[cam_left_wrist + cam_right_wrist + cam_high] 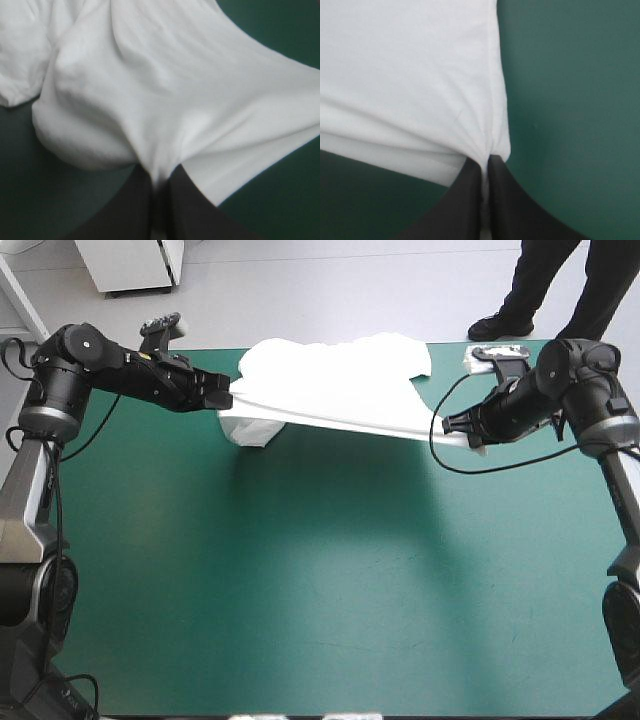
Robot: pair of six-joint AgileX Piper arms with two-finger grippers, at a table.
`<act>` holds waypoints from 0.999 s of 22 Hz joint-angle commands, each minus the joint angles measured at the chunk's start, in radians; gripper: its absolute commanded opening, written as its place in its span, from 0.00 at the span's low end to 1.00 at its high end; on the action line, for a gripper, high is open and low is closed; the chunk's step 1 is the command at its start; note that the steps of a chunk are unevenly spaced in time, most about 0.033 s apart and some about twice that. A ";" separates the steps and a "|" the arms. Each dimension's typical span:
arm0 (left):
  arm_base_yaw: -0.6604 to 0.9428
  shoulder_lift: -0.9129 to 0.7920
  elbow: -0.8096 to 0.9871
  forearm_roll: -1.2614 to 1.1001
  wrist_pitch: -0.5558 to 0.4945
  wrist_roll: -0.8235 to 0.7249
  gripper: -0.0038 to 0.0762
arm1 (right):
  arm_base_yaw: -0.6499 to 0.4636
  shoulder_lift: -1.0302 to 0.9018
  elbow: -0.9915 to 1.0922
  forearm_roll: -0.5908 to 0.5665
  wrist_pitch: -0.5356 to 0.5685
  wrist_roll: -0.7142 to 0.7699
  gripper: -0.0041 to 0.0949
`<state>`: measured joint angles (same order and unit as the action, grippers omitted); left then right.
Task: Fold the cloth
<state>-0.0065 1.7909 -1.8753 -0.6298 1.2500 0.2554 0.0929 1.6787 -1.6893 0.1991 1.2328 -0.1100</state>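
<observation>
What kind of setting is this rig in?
Probably a robotics lab bench: a teal-green table, the left gripper and right gripper both shut on a white T-shirt stretched between them.

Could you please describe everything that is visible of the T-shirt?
The T-shirt is white, wrinkled cloth. Its near edge is lifted and stretched taut between the left gripper and right gripper, whose jaws are shut on it. The far part lies on the teal-green cover near the table's far edge, and a fold sags by the left gripper.
</observation>
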 commanded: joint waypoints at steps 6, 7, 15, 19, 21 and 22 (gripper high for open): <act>-0.091 -0.224 0.254 0.102 0.043 0.013 0.04 | 0.074 -0.205 0.282 -0.122 -0.016 0.000 0.02; -0.116 -0.243 0.287 0.128 0.041 0.003 0.04 | 0.079 -0.218 0.314 -0.130 -0.016 0.008 0.02; -0.319 -0.416 0.745 0.303 0.041 -0.051 0.04 | 0.084 -0.434 0.647 -0.126 0.000 0.025 0.02; -0.319 -0.480 0.875 0.301 0.041 -0.064 0.04 | 0.090 -0.530 0.792 -0.086 0.004 0.025 0.02; -0.319 -0.512 0.926 0.301 0.041 -0.081 0.04 | 0.092 -0.557 0.855 -0.076 0.002 0.025 0.02; -0.319 -0.535 0.954 0.300 0.044 -0.087 0.04 | 0.092 -0.569 0.890 -0.072 0.000 0.025 0.02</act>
<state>-0.3232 1.3139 -0.9372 -0.3461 1.2067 0.1855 0.1895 1.1444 -0.8167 0.1672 1.2176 -0.0835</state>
